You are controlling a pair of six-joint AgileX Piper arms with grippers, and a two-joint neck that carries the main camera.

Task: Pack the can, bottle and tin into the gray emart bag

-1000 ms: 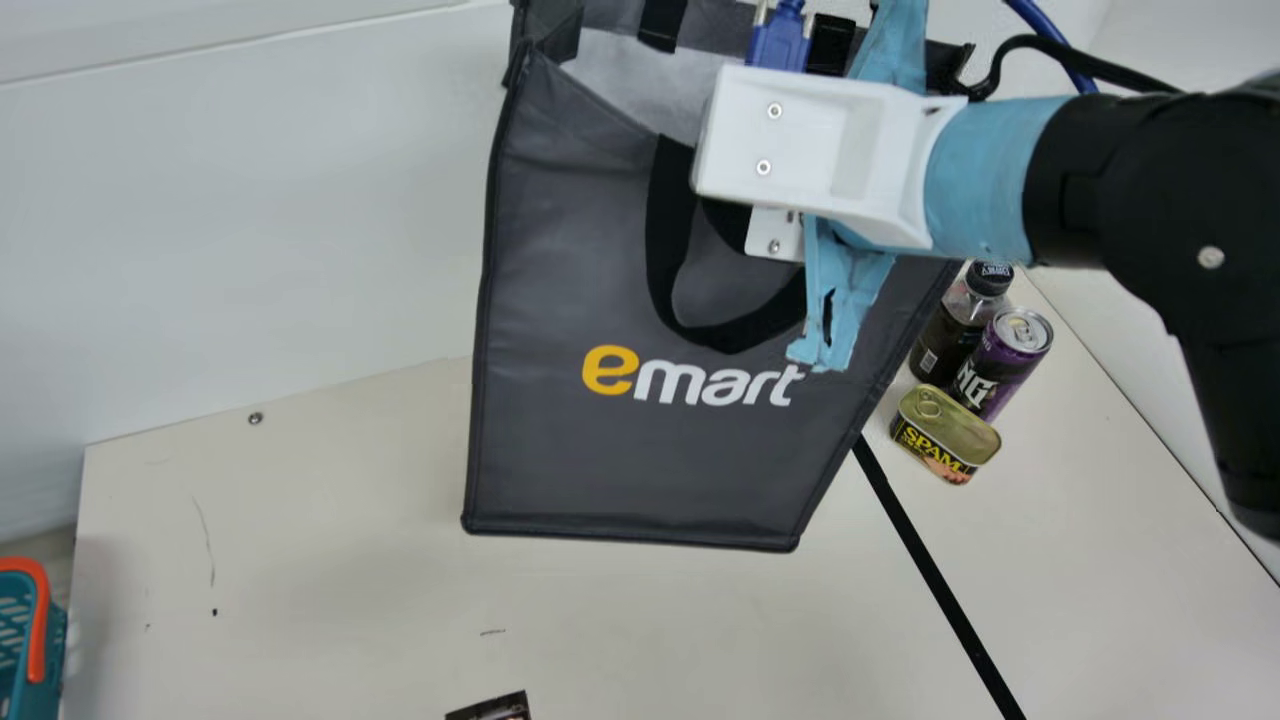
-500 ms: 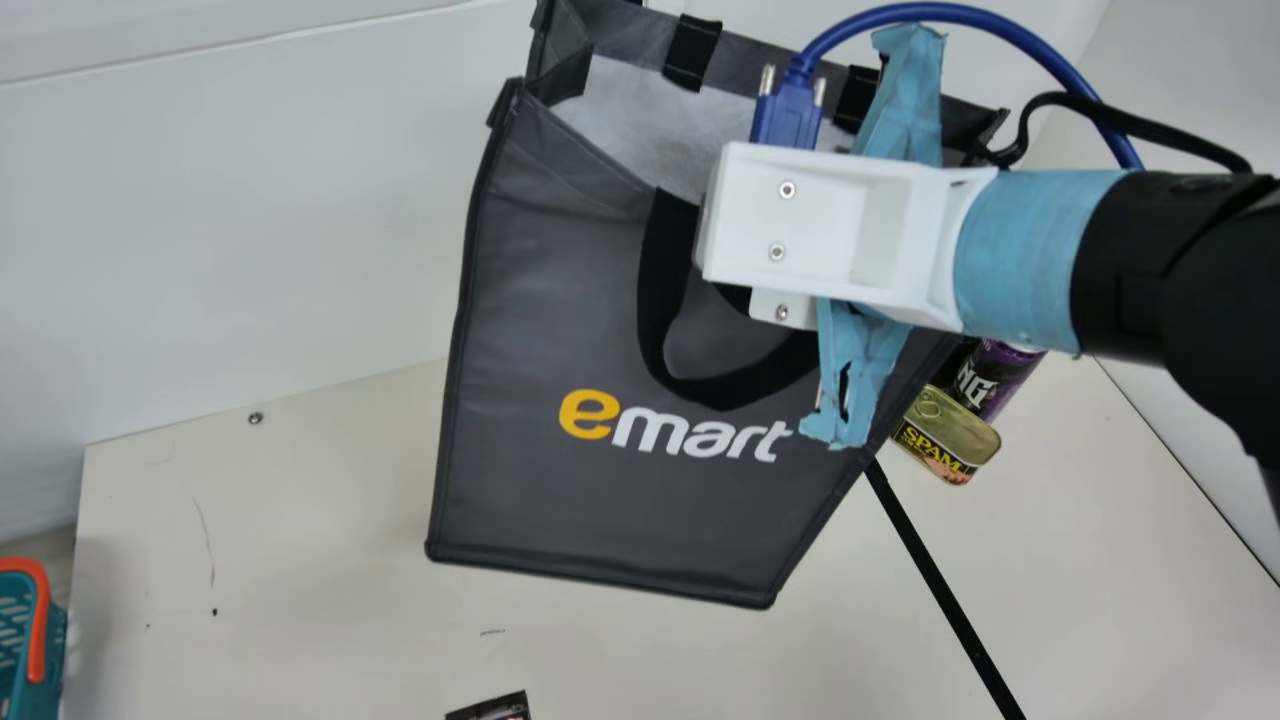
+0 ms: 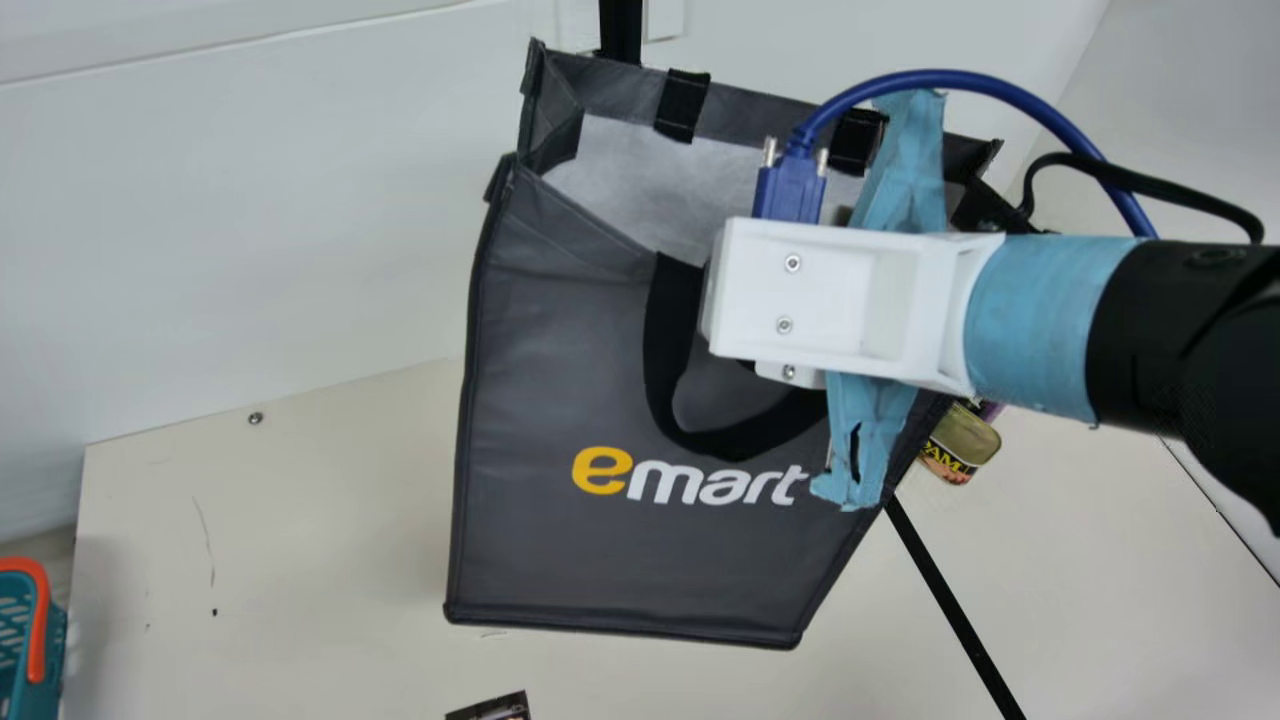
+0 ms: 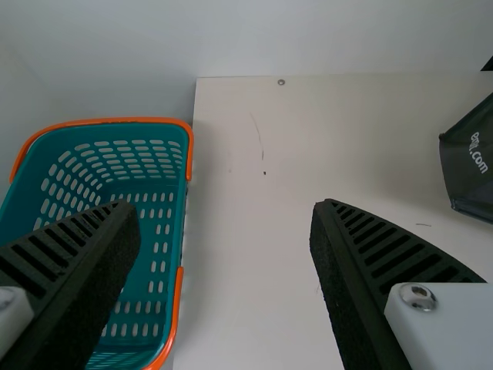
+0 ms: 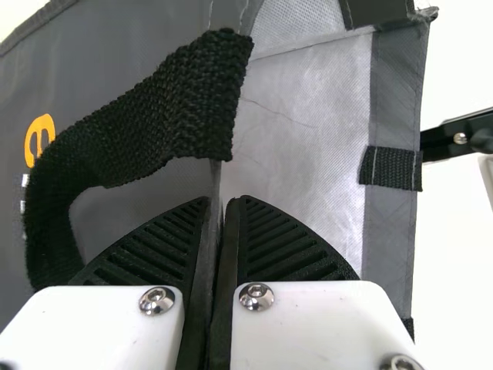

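Step in hand: the gray emart bag [image 3: 560, 400] is apparently being placed, mouth up, before anything is packed.
Right pincer [image 5: 222, 202]: closed on the bag's front rim, with the fabric pinched between its fingers right by the black handle [image 3: 665, 340].
Bag: hung below the right pincer and out past its tips, slightly tilted; whether its base is touching the tabletop [image 3: 300, 560] cannot be told.
Bag mouth: held open just beyond the right pincer, with the pale lining exposed.
Tin [image 3: 965, 440]: on the tabletop, lower than the right pincer and to its arm side, partly covered by the bag's edge.
Can [image 3: 990, 410]: just beside the tin, mostly hidden under the same arm; only a purple sliver is seen.
Left pincer [image 4: 225, 206]: wide apart and empty, held over the tabletop, with the teal basket [image 4: 115, 121] under one finger and the bag well off past the other.
Next move: the base should be set flat and the rim released without the mouth being folded in; then the tin or can may be fetched.
Risk: the goods could be nudged by the bag's side.
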